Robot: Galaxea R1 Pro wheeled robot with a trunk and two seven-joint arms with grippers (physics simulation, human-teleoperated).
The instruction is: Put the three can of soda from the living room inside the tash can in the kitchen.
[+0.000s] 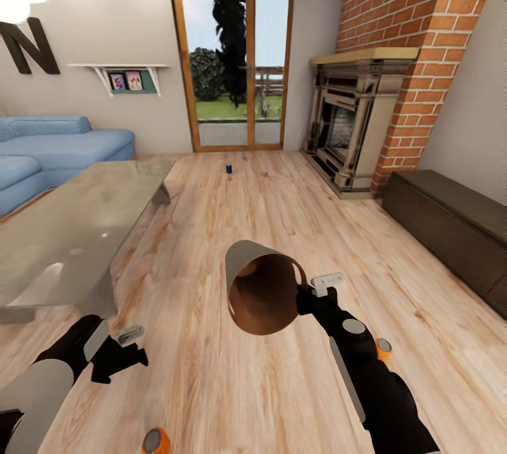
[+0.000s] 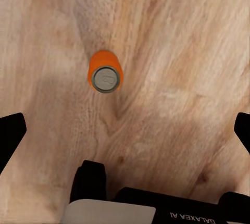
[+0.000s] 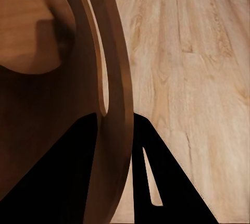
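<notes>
The right tool holds the tash can clear of the wooden floor, its fingers clamped over the rim. In the right wrist view one finger lies outside the wall and the other sits inside against the coppery lining of the tash can. The can is tipped on its side, with its open mouth toward the robot and its grey-tan base pointing away from the tool, toward the glass doors.

The left tool hangs low over the floor with its fingers spread wide and nothing between them. Directly beyond its fingers, in the left wrist view, an orange can of soda stands upright on the boards, silvery top facing the camera, well apart from both fingertips. In the head view this orange can sits just behind and beside the left tool.

A dark blue can of soda stands upright on the floor far ahead of both tools, near the glass doors. The glass-topped table lies ahead of the left tool, with the blue sofa beyond it. The brick fireplace stands far ahead of the right tool.
</notes>
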